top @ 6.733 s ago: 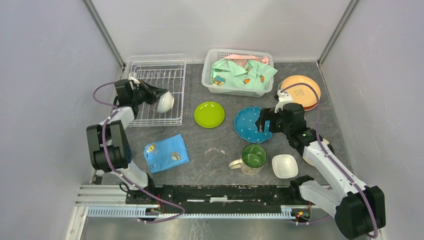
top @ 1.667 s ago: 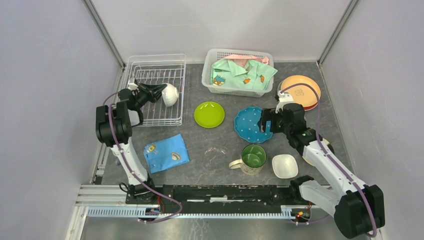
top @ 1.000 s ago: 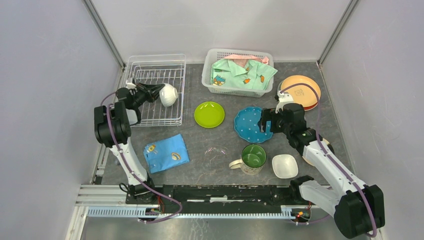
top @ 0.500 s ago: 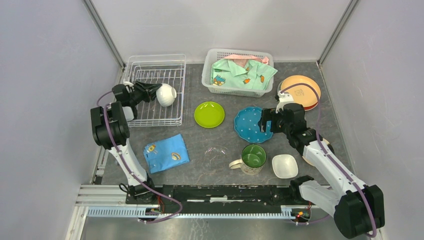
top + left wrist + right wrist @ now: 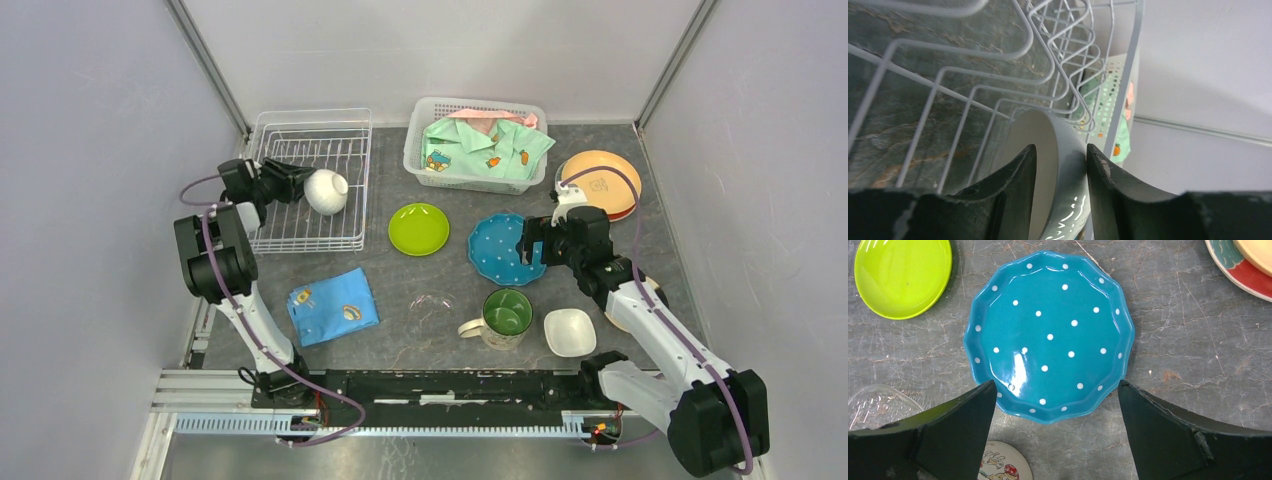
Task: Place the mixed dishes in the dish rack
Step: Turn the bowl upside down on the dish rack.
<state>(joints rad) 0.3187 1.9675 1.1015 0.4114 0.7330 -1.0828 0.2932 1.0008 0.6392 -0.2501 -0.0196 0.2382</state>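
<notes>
The white wire dish rack (image 5: pixel 300 130) stands at the back left. A white bowl (image 5: pixel 326 190) lies tilted on its side against the rack's right wires. My left gripper (image 5: pixel 293 183) is open astride the bowl's rim (image 5: pixel 1068 165). One finger is inside with a gap and the other lies along the outer wall. The left gripper (image 5: pixel 1060 146) points into the rack (image 5: pixel 998 100). My right gripper (image 5: pixel 528 247) hangs open and empty above the blue dotted plate (image 5: pixel 497 248). In the right wrist view the fingertips of the right gripper (image 5: pixel 1055 385) frame the plate's (image 5: pixel 1050 330) near edge.
A lime-green plate (image 5: pixel 418 228) lies left of the blue one. Stacked orange and red plates (image 5: pixel 600 182) sit at the back right. A green-lined mug (image 5: pixel 503 315), a small white bowl (image 5: pixel 569 331) and a clear glass dish (image 5: pixel 430 303) lie in front. Also here: a folded blue cloth (image 5: pixel 333 306) and a latticed basket (image 5: pixel 415 150).
My left gripper's fingers have spread apart on the bowl's rim, and the gripper has drawn back a little to the left. The bowl shifted slightly left in the rack. The right arm stayed still.
</notes>
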